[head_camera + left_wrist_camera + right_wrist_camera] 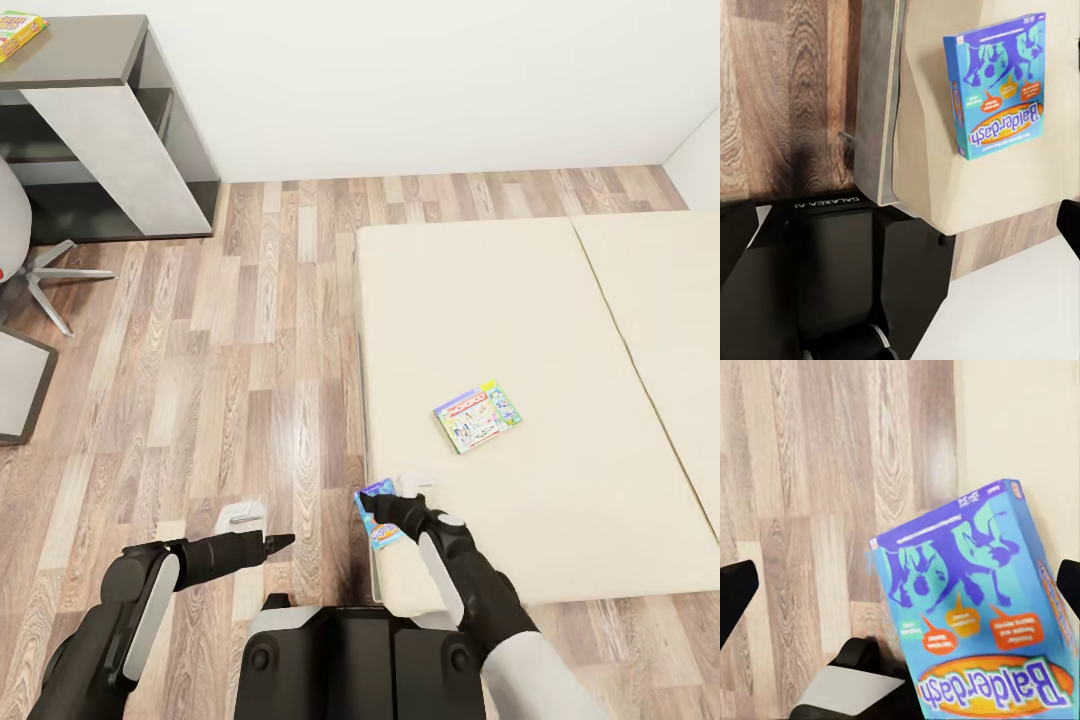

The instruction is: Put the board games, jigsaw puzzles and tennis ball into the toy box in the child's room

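Observation:
A blue board game (377,522) (997,86) (979,611) with cartoon art lies on the near left corner of the cream bed (520,330), next to its edge. My right gripper (398,503) (900,585) hovers right over it, open, one finger (736,592) on each side and well apart. A pale board game (478,416) with a red logo lies flat further in on the mattress. A yellow-green board game (18,35) rests on the dark table top (80,55) at the far left. My left gripper (278,544) (900,232) hangs open over the floor.
Wood-plank floor (250,330) runs between the bed and the dark cabinet (130,140). A chair's star base (45,275) stands at the left, with a grey panel (20,385) beside it. My own base (350,655) is close to the bed's corner.

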Available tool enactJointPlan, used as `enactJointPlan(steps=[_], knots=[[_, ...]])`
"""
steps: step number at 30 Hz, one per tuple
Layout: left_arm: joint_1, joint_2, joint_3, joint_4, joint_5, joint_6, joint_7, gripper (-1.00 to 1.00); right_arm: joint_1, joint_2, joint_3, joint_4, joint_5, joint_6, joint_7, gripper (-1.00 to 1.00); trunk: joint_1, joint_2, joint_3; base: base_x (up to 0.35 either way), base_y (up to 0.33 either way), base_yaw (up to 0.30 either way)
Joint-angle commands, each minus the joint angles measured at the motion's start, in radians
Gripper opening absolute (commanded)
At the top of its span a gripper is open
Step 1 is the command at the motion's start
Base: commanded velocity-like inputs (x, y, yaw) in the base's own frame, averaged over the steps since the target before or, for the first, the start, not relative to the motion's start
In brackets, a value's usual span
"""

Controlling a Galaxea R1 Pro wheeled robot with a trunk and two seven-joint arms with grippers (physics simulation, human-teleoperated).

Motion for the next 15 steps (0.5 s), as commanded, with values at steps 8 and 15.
enactJointPlan(steps=[8, 15], knots=[[-0.001, -0.001, 0.001, -0.001, 0.006, 0.007, -0.001, 1.0, 0.165, 0.0, -0.001, -0.37, -0.003, 0.178, -0.004, 1.0, 0.001, -0.001, -0.001, 0.0, 0.0, 0.0], [-0.001, 0.0, 0.002, -0.001, 0.007, 0.007, -0.003, 1.0, 0.195, 0.0, 0.001, -0.431, -0.004, 0.201, -0.004, 1.0, 0.001, -0.001, -0.001, 0.0, 0.0, 0.0]])
